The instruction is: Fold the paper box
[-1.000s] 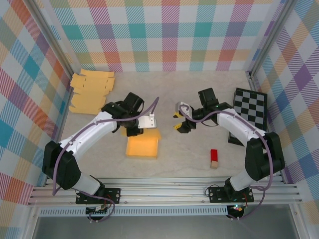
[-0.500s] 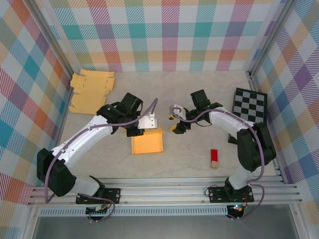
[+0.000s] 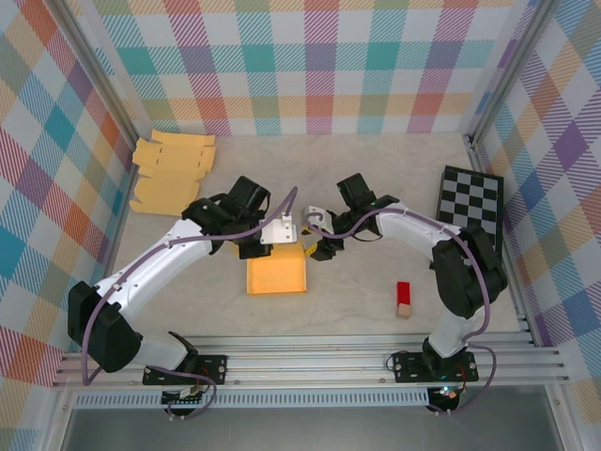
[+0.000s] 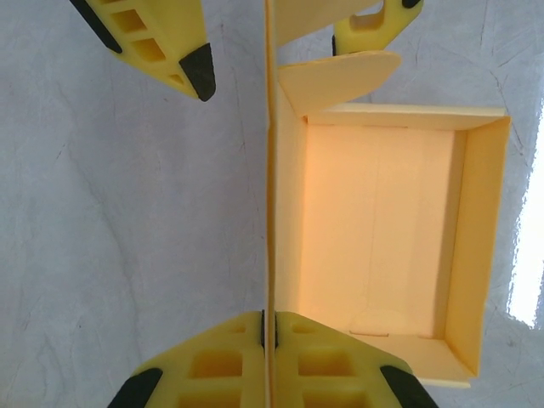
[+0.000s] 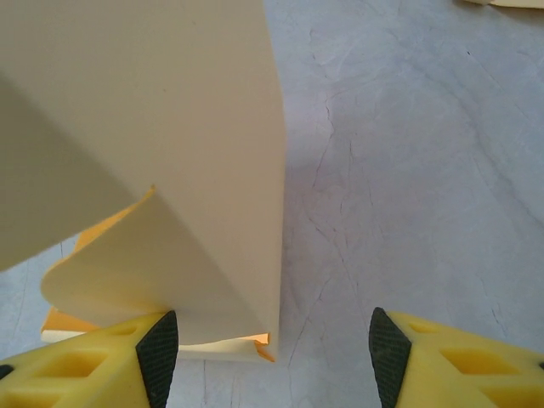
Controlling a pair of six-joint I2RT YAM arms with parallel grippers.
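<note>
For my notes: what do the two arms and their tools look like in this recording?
The left arm and right arm have white tubular links with black joint housings and black bases. A lilac-grey cable runs loosely along each. The left tool and right tool have yellow fingers with moulded pockets and black pads.

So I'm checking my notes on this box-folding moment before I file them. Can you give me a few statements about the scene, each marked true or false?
1. The left jaws are shut on an upright panel of the orange paper box. True.
2. The right jaws are clamped shut on that same panel. False: they stand open, one finger on each side of the panel's edge.
3. The small red block lies inside the box. False: it lies on the pale tabletop, to the right of the box and apart from it.
4. A stack of flat yellow cardboard sheets lies near the far left corner. True.
</note>
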